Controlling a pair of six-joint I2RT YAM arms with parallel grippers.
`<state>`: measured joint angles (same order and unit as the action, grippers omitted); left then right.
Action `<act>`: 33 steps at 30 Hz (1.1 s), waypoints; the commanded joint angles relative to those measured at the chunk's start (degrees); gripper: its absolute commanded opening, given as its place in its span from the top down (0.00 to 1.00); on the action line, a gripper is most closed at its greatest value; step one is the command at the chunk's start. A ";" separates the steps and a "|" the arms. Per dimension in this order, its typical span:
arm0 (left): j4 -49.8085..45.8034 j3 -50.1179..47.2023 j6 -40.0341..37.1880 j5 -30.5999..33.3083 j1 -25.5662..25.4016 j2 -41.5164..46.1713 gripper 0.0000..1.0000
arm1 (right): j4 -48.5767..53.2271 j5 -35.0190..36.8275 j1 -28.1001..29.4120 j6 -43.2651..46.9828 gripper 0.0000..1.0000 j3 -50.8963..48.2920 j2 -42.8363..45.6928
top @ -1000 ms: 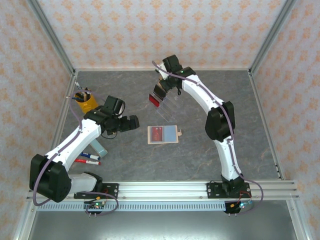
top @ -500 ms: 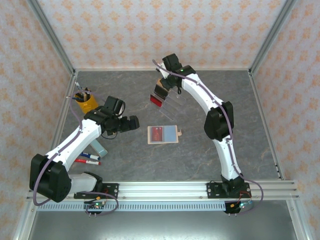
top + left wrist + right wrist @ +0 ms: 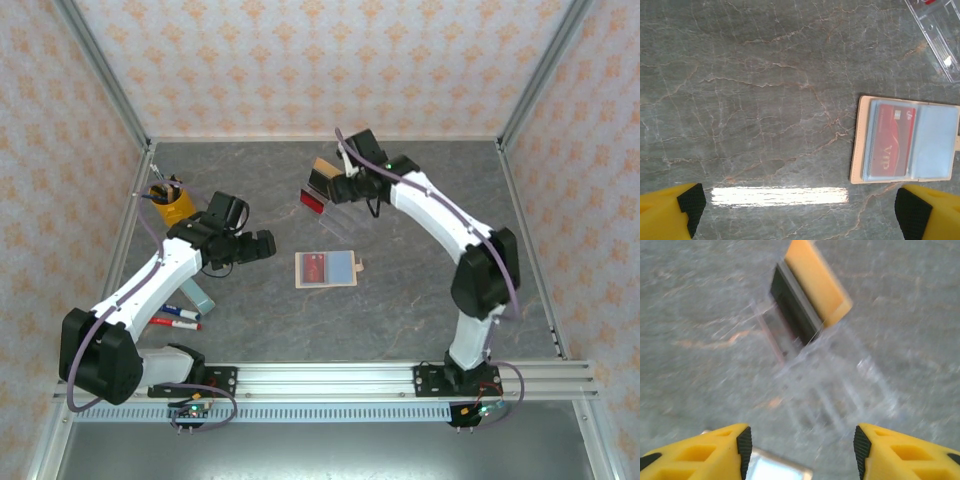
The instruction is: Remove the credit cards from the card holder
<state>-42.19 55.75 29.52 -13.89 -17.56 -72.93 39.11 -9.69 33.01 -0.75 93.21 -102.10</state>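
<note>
Clear acrylic slotted stand (image 3: 350, 214) on grey marble table (image 3: 250, 320), just ahead of right gripper (image 3: 338, 188). Yellow pen cup (image 3: 172, 208) and loose markers (image 3: 176, 317) sit to the left of left gripper (image 3: 268, 247).

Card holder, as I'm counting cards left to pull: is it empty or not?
Not empty. The card holder lies spread open, and a red card sits in its left pocket; the right pocket looks bare.
</note>
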 commanded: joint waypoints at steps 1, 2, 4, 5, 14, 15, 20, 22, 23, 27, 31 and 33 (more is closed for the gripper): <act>-0.81 -0.55 0.42 3.21 0.42 1.85 0.00 | -6.29 0.08 4.84 -12.81 0.39 -10.00 6.17; -0.72 -0.58 0.57 3.40 0.42 1.97 0.00 | -8.17 0.42 6.00 -14.55 0.37 -12.93 7.50; -0.37 -0.57 0.74 3.63 0.59 1.86 0.00 | -12.15 1.43 9.29 -17.42 0.35 -19.05 9.11; -0.12 -0.62 0.79 3.64 0.65 1.74 0.00 | -13.35 1.58 10.72 -18.19 0.36 -20.93 8.92; 3.27 -2.54 3.72 4.43 0.91 1.54 0.00 | -14.83 6.32 16.19 -26.69 0.34 -26.21 4.27; 3.92 -2.95 4.08 4.24 0.93 1.36 0.00 | -15.05 6.27 16.20 -27.45 0.34 -26.60 3.77; 7.81 -4.26 5.11 1.79 0.95 0.45 0.00 | -13.86 6.63 16.16 -28.93 0.35 -26.76 1.46; 9.19 -4.65 5.19 0.83 0.95 0.24 0.00 | -13.48 7.26 16.20 -29.24 0.35 -26.94 1.04; 9.88 -4.92 5.28 0.54 0.94 0.08 0.00 | -13.16 7.56 16.20 -29.26 0.35 -26.85 0.66; 13.69 -6.79 5.60 -1.42 0.96 -0.53 0.00 | -12.31 7.54 16.20 -29.39 0.35 -26.37 -1.18; 18.03 -9.00 5.55 -4.94 0.94 -1.58 0.00 | -13.93 5.65 16.20 -27.99 0.40 -26.81 -3.10; 20.33 -10.06 5.31 -7.04 0.95 -2.21 0.00 | -14.04 5.45 16.12 -27.13 0.41 -26.63 -4.31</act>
<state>-27.09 47.18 34.57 -17.65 -17.08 -74.32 25.23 -4.51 48.99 -28.69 66.85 -104.88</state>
